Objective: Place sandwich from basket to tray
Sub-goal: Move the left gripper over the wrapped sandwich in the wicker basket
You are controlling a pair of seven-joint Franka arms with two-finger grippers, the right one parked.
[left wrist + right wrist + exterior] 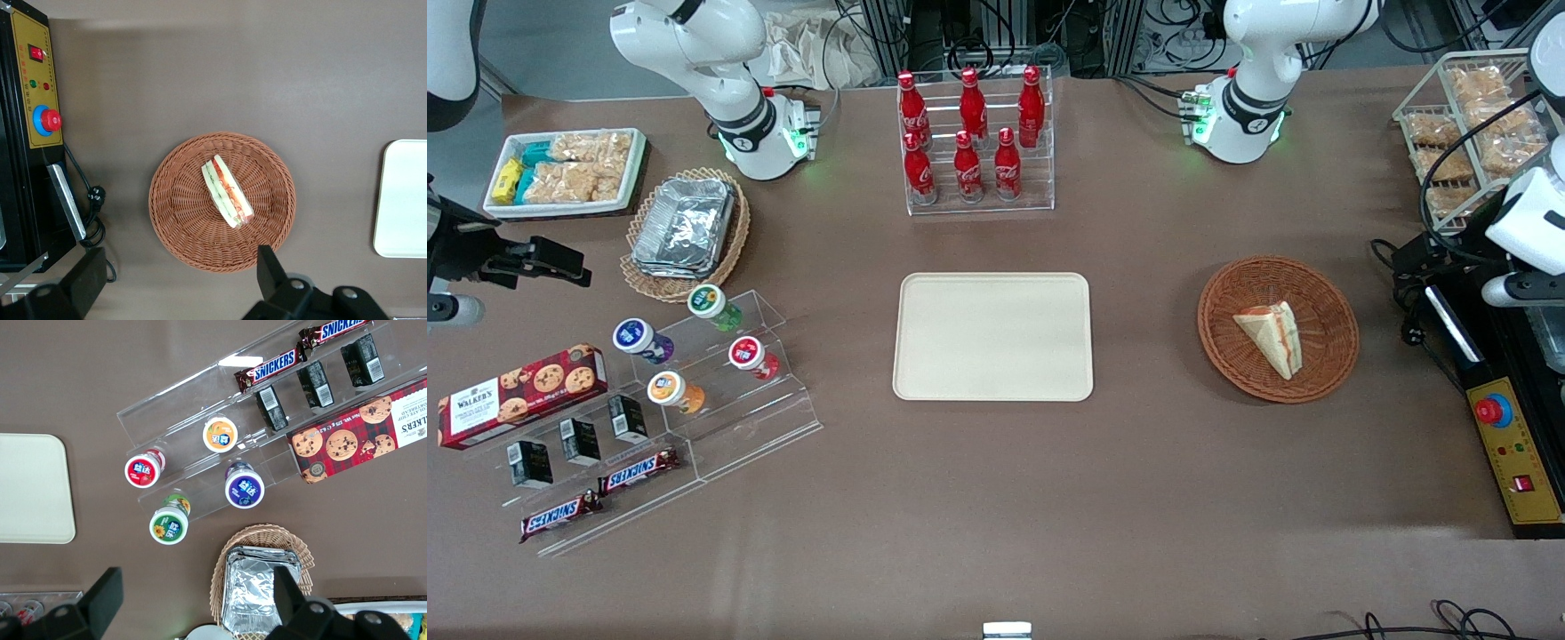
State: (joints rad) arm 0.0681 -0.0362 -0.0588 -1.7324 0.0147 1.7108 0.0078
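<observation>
The sandwich [1272, 338] [227, 192], a white-bread wedge with an orange and green filling stripe, lies in the round reddish-brown wicker basket [1227, 356] [180, 220]. The cream tray [993, 336] [403, 200] lies flat at the middle of the table, a short way from the basket toward the parked arm's end, with nothing on it. My gripper [180, 277] hangs high above the table at the working arm's end, beside the basket. It is open wide, with nothing between its black fingers [270, 273]. The basket's rim shows just ahead of the fingertips.
A black and yellow control box with a red stop button [1494, 411] [47, 120] and cables [1414, 329] sits beside the basket at the working arm's end. A cola bottle rack [974, 142] stands farther from the front camera than the tray. A wire rack of snacks [1463, 133] stands near the control box.
</observation>
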